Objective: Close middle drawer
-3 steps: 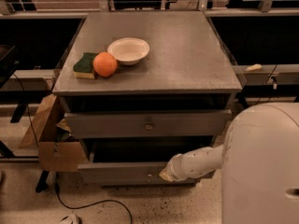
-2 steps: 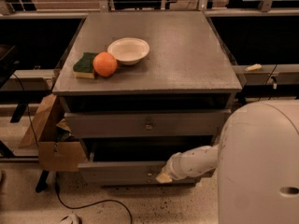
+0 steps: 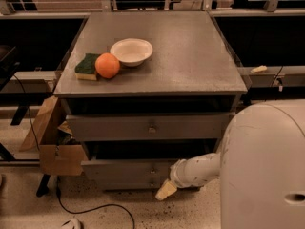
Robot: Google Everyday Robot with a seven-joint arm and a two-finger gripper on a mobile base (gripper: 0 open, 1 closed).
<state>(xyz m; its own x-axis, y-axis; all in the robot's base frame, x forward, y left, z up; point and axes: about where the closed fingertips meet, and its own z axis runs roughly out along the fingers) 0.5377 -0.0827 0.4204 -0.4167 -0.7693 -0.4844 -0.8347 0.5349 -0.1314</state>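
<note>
Hanging low at the front edge of the cabinet (image 3: 190, 56), the gripper (image 3: 166, 190) is just below the middle drawer (image 3: 119, 168), which stands pulled out; whether the gripper is open or closed cannot be told. Three drawers show. One bowl (image 3: 131, 51), one orange (image 3: 107, 65) and one sponge (image 3: 86, 66) sit near the top's left edge.

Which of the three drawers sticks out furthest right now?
The middle drawer: its front stands forward of the upper drawer's, dark interior showing behind. The gripper is low before the cabinet, near that drawer's knob.
</note>
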